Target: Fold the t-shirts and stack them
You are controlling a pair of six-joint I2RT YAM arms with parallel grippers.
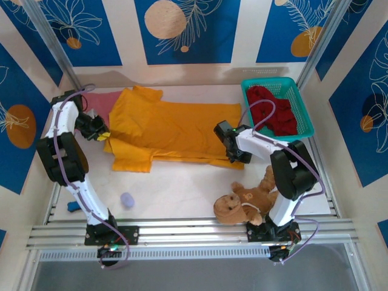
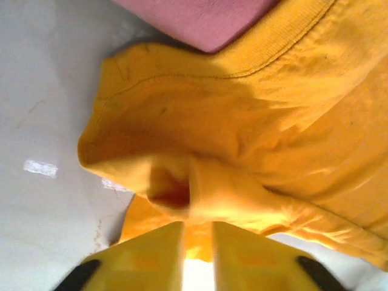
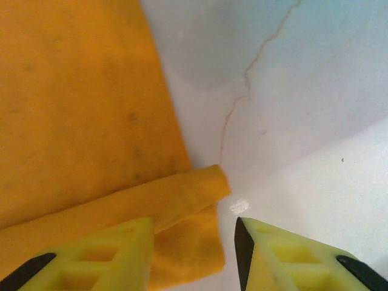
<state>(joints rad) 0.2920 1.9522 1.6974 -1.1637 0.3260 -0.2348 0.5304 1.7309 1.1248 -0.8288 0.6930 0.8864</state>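
While both arms reach in, the mustard-orange t-shirt [image 1: 170, 130] lies spread flat across the middle of the white table [image 1: 182, 188], collar end at its left, hem at its right.

- Left gripper [image 1: 100, 130]: at the shirt's left edge, by the collar. Wrist view: yellow fingers [image 2: 151, 260] slightly parted, tips just short of a bunched fold of orange cloth [image 2: 200, 157]. Nothing visibly pinched; reads as released.
- Right gripper [image 1: 233, 156]: at the shirt's lower right corner. Wrist view: fingers [image 3: 103, 254] well apart, the rolled hem corner [image 3: 194, 194] lying loose on the table between them, mostly beside the left-hand finger. Released, no grasp.
- Salmon-pink t-shirt [image 1: 100, 104]: partly tucked under the orange shirt's upper left corner; its pink edge [image 2: 200, 18] runs along the orange collar.
- Dark red t-shirt [image 1: 273, 112]: heaped in the teal mesh basket [image 1: 267, 80], just beyond the orange shirt's right end.
- Brown teddy bear [image 1: 245, 200]: on its side, nearer than the shirt's right corner, against the right arm's base.
- Small lavender object [image 1: 127, 199]: nearer than the shirt's lower left sleeve, apart from it.
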